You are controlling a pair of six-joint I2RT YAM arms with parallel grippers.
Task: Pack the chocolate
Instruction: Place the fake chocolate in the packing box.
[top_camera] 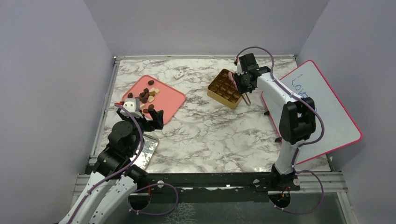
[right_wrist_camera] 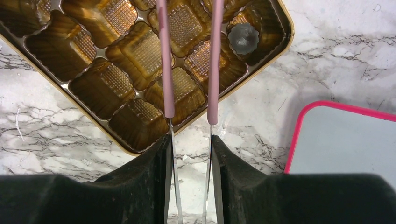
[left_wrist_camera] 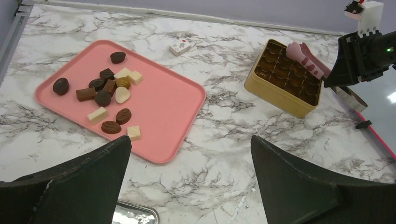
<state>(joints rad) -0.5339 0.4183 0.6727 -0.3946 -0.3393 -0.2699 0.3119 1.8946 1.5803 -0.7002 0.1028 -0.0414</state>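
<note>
The chocolate lies as several small dark brown and cream pieces on a pink tray at the left. One dark round piece sits in a corner cell of the gold box; its other cells that show are empty. My right gripper hangs over the box's near corner, shut on the pink tweezers, whose two arms stand slightly apart with nothing between them. My left gripper is open by the pink tray's near edge, holding nothing.
A whiteboard with a pink rim lies to the right of the box. A small white block rests on the marble behind the tray. A shiny metal tray sits near the left arm's base.
</note>
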